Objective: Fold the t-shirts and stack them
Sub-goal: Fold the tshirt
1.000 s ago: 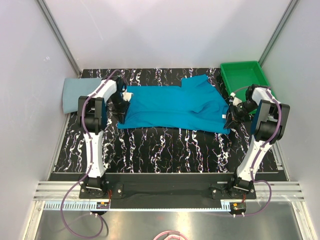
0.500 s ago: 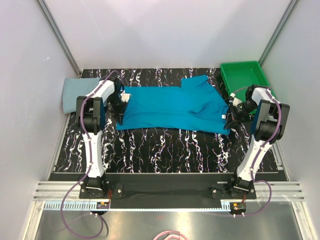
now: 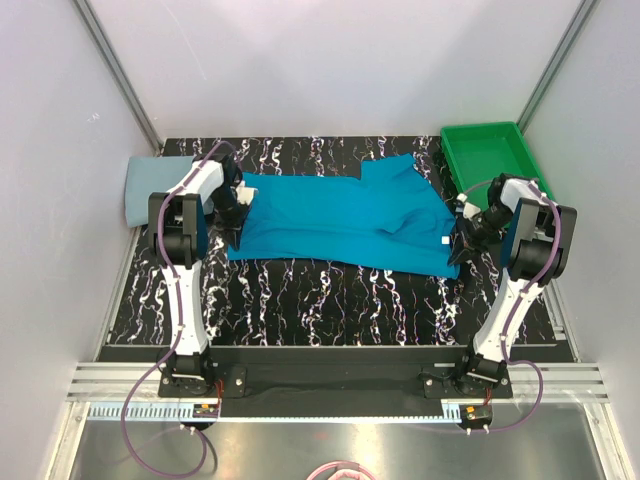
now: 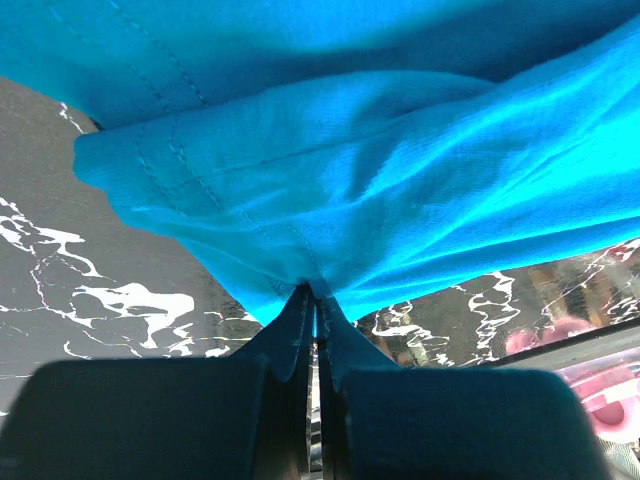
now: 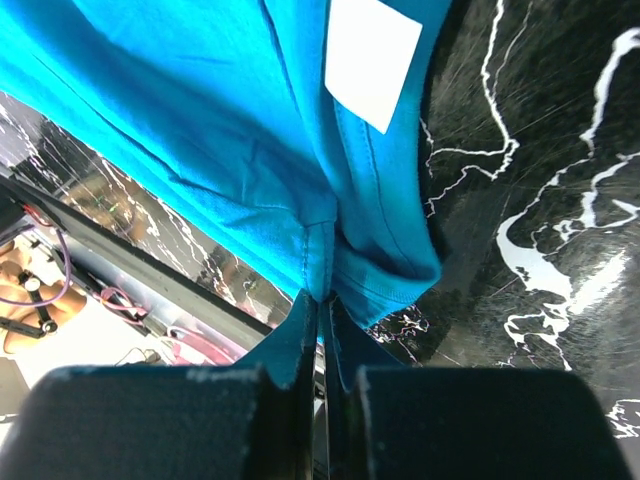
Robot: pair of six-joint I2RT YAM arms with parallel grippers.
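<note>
A bright teal-blue t-shirt [image 3: 340, 220] lies stretched across the black marbled table, partly folded. My left gripper [image 3: 236, 212] is shut on its left edge, and the cloth [image 4: 330, 190] bunches up from the pinched fingertips [image 4: 316, 298] in the left wrist view. At the shirt's right end my right gripper [image 3: 463, 236] is shut on the hem [image 5: 340, 250], just below a white label [image 5: 372, 58]. A pale grey-blue t-shirt [image 3: 150, 188] lies folded at the far left of the table, behind the left arm.
A green plastic tray [image 3: 488, 158] stands at the back right corner, close to the right arm. White walls with metal posts close in the table on three sides. The bare black marbled table surface [image 3: 330, 295] lies between the shirt and the arm bases.
The left gripper has closed on the shirt's left edge and drawn it a little leftward. The right gripper, still holding, has shifted slightly, and the shirt now lies more stretched.
</note>
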